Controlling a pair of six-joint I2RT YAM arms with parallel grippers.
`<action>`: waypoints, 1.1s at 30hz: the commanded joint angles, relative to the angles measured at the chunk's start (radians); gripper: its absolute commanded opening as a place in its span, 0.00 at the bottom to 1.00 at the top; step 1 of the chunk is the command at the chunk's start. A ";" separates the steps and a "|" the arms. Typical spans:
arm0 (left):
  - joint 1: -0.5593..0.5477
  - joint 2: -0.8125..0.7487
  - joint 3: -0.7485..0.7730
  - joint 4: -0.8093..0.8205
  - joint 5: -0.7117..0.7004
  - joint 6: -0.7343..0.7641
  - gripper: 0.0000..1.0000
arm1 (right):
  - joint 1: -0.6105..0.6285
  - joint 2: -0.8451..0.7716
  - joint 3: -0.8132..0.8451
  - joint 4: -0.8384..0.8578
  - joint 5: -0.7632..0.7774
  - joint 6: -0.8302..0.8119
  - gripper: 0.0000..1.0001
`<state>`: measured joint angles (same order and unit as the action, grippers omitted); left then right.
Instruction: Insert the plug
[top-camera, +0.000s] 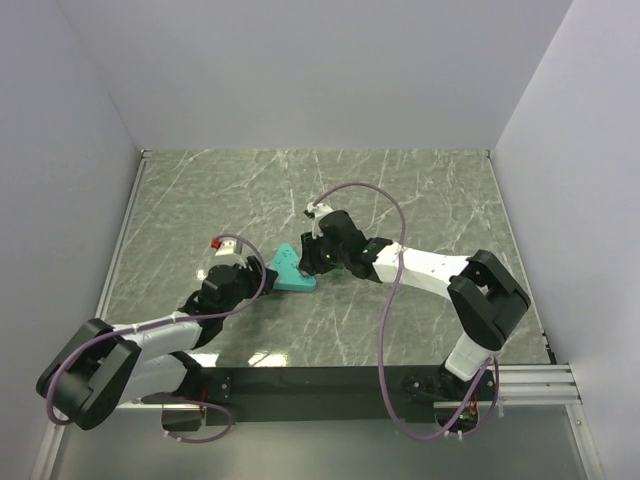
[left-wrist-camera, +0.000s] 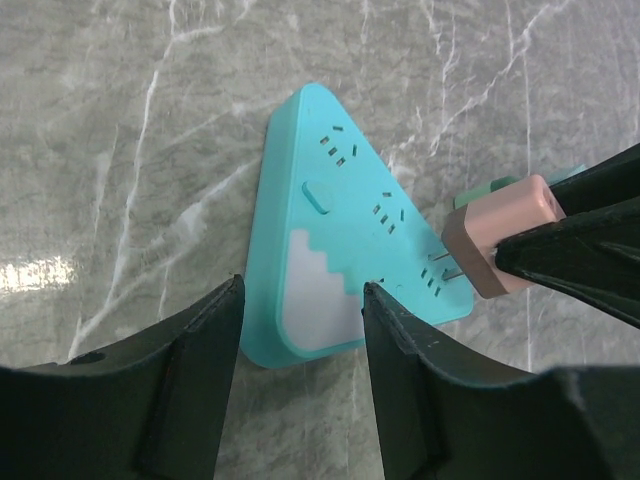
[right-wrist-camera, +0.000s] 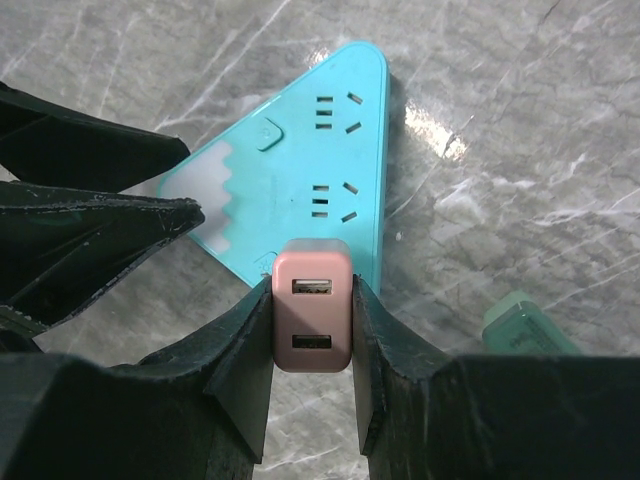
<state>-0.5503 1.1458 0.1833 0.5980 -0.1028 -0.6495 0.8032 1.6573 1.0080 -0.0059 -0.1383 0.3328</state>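
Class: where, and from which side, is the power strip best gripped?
Likely the strip's rounded corner by the white patch, pinched across its side walls from the left arm's side: narrow there, clear of the plug in the right gripper.

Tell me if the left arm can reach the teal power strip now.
Probably yes: the open left hand faces the power strip, nothing between; the right hand holds its plug aside.

teal power strip (left-wrist-camera: 330, 220): 1 | pink plug (right-wrist-camera: 312, 315): 1 | green adapter (right-wrist-camera: 525, 328): 1

A robotics lab cell (plain white walls (top-camera: 320, 70) around a marbled tabletop (top-camera: 250, 190)).
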 joint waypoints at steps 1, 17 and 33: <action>-0.010 0.020 0.002 0.019 0.000 -0.012 0.56 | 0.014 0.005 0.027 0.014 0.029 0.020 0.00; -0.020 0.060 0.019 0.016 0.002 -0.007 0.55 | 0.030 0.035 0.023 -0.011 0.051 0.032 0.00; -0.026 0.060 0.025 0.005 -0.003 -0.006 0.46 | 0.056 -0.028 -0.022 -0.042 0.117 0.049 0.00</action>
<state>-0.5644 1.2015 0.1860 0.6216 -0.1211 -0.6514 0.8433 1.6680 1.0054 -0.0128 -0.0494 0.3744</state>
